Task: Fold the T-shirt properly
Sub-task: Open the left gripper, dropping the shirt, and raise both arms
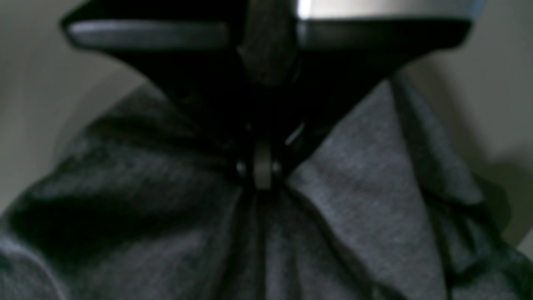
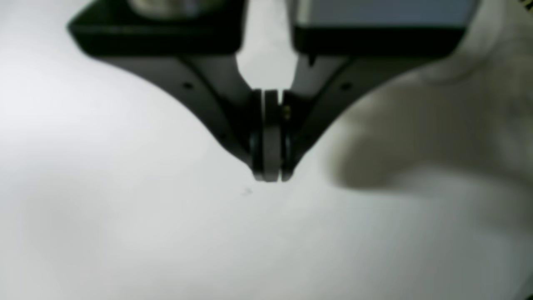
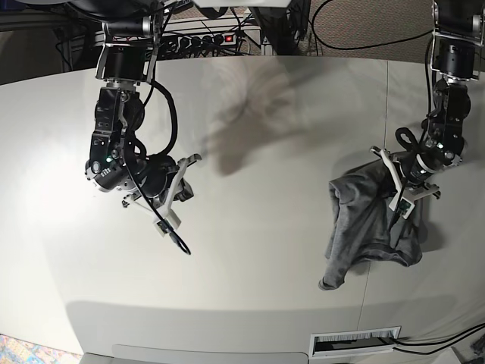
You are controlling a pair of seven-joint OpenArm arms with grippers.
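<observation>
The heather-grey T-shirt (image 3: 362, 221) hangs bunched and crumpled at the right side of the white table (image 3: 265, 144), its lower part resting on the table. My left gripper (image 3: 395, 214) is shut on a fold of it near the top. In the left wrist view the fingertips (image 1: 262, 173) pinch the grey fabric (image 1: 366, 179), which drapes away on both sides. My right gripper (image 3: 181, 184) is shut and empty over bare table at the left, far from the shirt. In the right wrist view its jaws (image 2: 270, 177) are pressed together well above the white surface.
A seam (image 3: 383, 114) runs down the table top near the right side. A white slotted vent (image 3: 356, 343) sits at the front edge. A power strip (image 3: 204, 38) and cables lie behind the table's back edge.
</observation>
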